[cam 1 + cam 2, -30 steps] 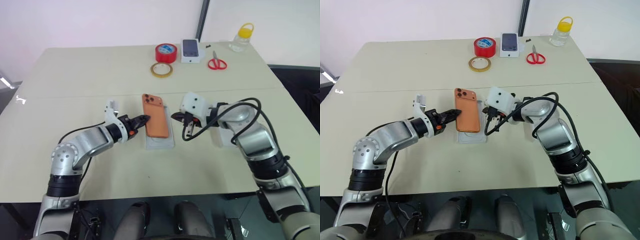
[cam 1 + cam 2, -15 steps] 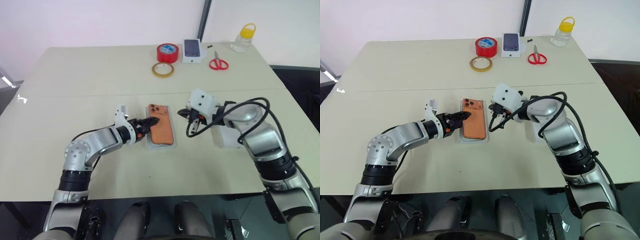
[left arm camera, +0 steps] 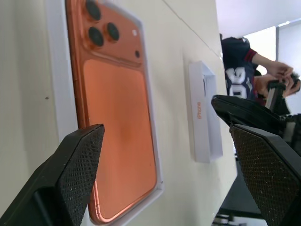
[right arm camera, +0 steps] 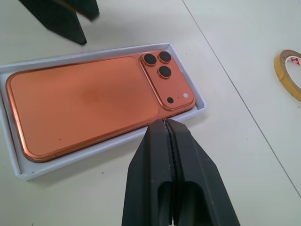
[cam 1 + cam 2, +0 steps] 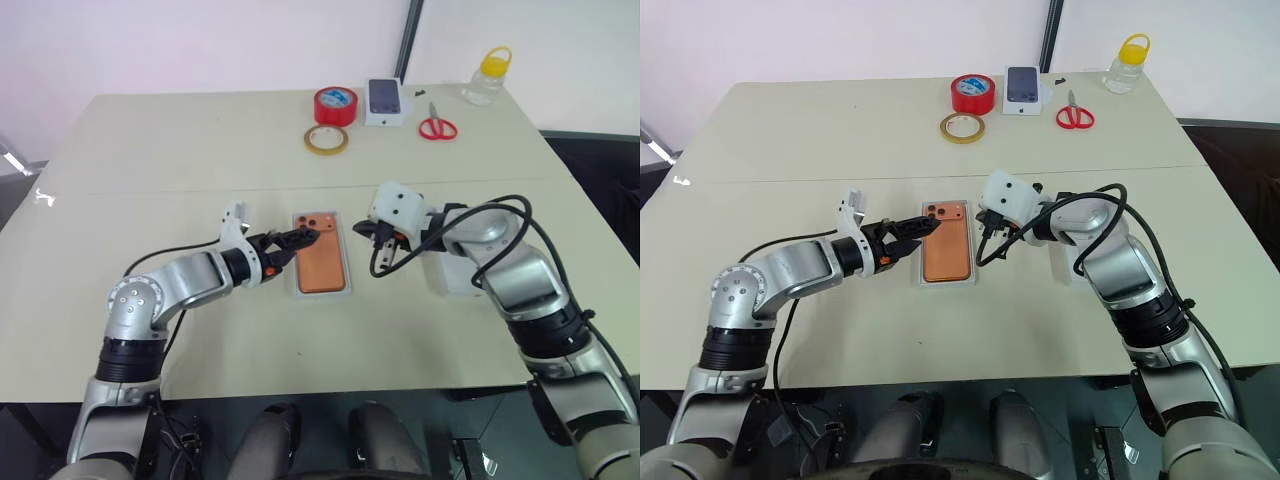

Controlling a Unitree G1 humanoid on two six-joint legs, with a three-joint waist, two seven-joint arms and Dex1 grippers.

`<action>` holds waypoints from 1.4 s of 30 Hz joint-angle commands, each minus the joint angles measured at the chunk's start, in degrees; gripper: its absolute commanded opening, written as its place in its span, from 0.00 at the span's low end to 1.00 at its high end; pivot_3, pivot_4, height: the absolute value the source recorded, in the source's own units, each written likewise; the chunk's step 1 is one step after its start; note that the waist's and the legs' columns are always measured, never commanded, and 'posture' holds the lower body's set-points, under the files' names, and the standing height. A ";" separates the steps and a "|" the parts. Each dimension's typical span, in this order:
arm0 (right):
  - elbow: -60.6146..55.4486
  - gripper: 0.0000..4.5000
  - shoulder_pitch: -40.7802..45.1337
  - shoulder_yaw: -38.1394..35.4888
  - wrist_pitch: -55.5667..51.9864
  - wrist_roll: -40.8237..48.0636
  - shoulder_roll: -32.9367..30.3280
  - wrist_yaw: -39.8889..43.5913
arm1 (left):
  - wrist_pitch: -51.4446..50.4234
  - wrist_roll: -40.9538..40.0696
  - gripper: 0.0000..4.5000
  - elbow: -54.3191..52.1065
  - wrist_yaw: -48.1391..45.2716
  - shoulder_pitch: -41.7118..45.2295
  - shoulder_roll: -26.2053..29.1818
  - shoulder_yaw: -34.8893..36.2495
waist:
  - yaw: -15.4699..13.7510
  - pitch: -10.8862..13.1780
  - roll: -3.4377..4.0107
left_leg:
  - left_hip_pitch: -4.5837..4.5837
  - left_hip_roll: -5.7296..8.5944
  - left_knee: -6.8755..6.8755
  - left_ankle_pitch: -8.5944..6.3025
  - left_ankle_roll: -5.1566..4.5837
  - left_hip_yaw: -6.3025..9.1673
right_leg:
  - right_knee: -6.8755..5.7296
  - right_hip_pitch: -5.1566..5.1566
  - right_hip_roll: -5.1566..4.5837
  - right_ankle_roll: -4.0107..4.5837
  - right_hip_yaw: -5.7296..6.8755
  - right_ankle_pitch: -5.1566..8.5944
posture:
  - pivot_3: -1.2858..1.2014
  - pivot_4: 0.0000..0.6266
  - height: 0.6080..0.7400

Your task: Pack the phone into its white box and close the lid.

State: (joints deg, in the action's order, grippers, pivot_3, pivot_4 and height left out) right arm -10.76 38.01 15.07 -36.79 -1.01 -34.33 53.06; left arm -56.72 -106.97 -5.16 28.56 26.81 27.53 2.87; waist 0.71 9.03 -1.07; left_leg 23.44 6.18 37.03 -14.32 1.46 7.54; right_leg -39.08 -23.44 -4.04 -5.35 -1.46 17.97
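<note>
In the head views the phone (image 5: 321, 265) lies flat inside the white box (image 5: 345, 288) at the middle of the bench (image 5: 180, 160), camera cluster toward the far side, so I judge the packing step is done and only the closing is left. My left gripper (image 5: 303, 238) hovers with its fingertips past the box's left edge, over the upper part of the phone, with its fingers spread and holding nothing; I think it is placed there to be free of the phone. My right gripper (image 5: 384, 238) is clenched on nothing, near the box's right edge, perhaps to steady it. The lid (image 5: 447, 272) lies on the bench to the right, mostly hidden under my right arm, so I cannot see its whole form. In the left wrist view the phone fills the box between my two open fingers (image 3: 77, 165), and the lid (image 3: 205, 113) shows from its side with small orange letters that I cannot read; a person stands behind, cut off at the edge. In the right wrist view my shut fingers (image 4: 162, 155) are next to the box's near wall, but whether they touch it I cannot tell.
</note>
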 commanded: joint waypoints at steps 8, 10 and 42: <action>6.05 0.00 3.54 3.96 -2.97 -4.14 2.02 -4.80 | -1.46 31.10 0.35 -5.63 -16.01 1.09 13.18 -4.96 | 0.02 0.01 0.03 | 0.00 0.00 -0.04 0.00 0.00 -0.01 | 0.02 -0.01 0.01 0.01 0.00 0.00 | 0.52 0.24 1.00; 7.57 0.00 3.86 5.20 -3.55 -5.19 2.48 -5.48 | -1.36 37.80 0.13 -5.69 -20.36 2.10 14.84 -7.52 | 0.00 0.02 0.03 | 0.00 0.01 -0.06 0.00 0.01 -0.01 | 0.02 -0.01 0.01 0.01 0.00 0.00 | 0.52 0.24 1.00; -8.80 0.00 -6.44 5.57 -13.22 -8.43 -7.09 -1.65 | -1.94 80.65 0.00 3.64 -57.54 17.43 -11.49 -30.39 | -1.17 0.06 0.02 | 0.09 0.11 0.03 -0.03 -0.05 0.05 | 0.07 0.02 -0.08 -0.05 0.08 0.02 | 0.52 0.24 1.00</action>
State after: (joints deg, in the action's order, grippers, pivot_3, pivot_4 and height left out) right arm -14.37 31.74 21.75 -49.89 -11.16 -41.48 50.31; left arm -59.32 -25.26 0.16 -25.93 42.73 19.36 -25.13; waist -0.46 9.09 -1.05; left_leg 23.53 6.29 37.06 -14.35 1.40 7.59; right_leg -39.00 -23.42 -4.11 -5.40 -1.39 17.99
